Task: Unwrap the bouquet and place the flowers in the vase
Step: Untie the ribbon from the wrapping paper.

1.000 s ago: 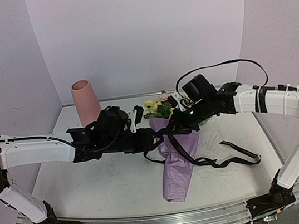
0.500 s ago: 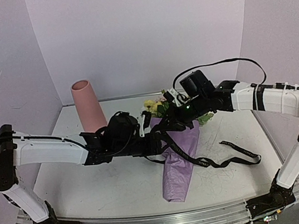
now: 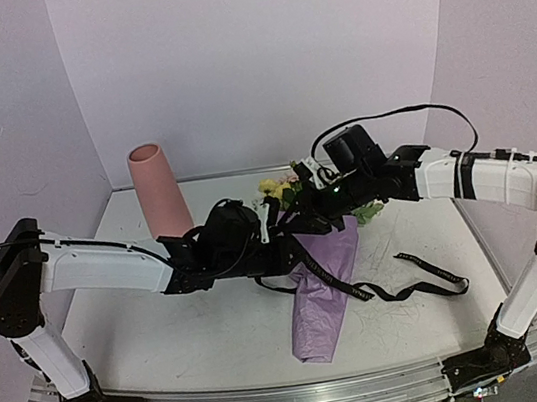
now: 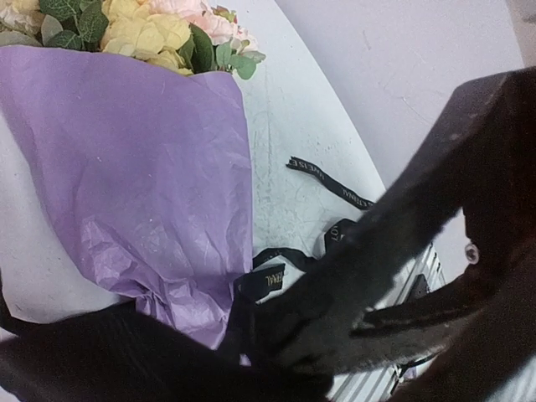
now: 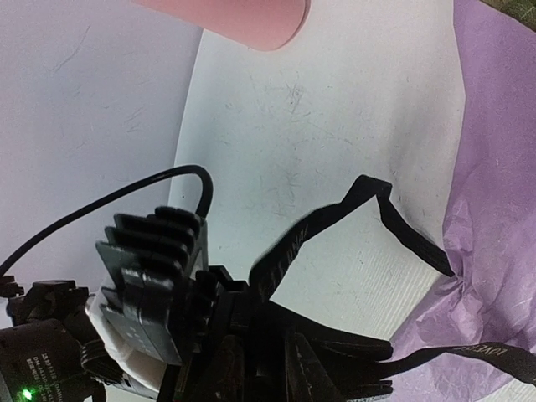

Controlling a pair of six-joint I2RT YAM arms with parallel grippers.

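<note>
Far left, at the back of the worktop point(image 3: 156, 329): the vase point(image 3: 158, 187), upright, nothing showing above its rim, well apart from everything else. Next over, the left pincer point(image 3: 283, 242), low at the neck of the bouquet point(image 3: 320, 289), fingers drawn near each other around the black ribbon point(image 3: 427, 283) at the cinch of the lilac paper. Too blurred in the wrist view to call clenched or released, so cannot tell. Bouquet itself lying on its side mid-worktop, wrapped, flowers point(image 3: 277, 193) pointing toward the back, paper tail toward the near edge. Just right of that, the right pincer point(image 3: 300, 224), crowded in at the same neck from the other side, ribbon strands running up to its fingers. Grasping or merely brushing them: impossible to tell. Farther right, loose ribbon ends trailing over the worktop. Judged early in the task: tie partly undone at most, paper on, nothing in the vase. Risks from here: two pincers working one small knot, so easily a collision or one finger pinned under another. A pull on the wrong strand, tightening rather than freeing the tie. A grip catching paper or stems along with ribbon, so tearing the wrap, crushing blooms, or dragging the whole bunch across the worktop. Slack ribbon snagging on a wrist. Later, a long sweep leftward knocking the tall, narrow vase over.
</note>
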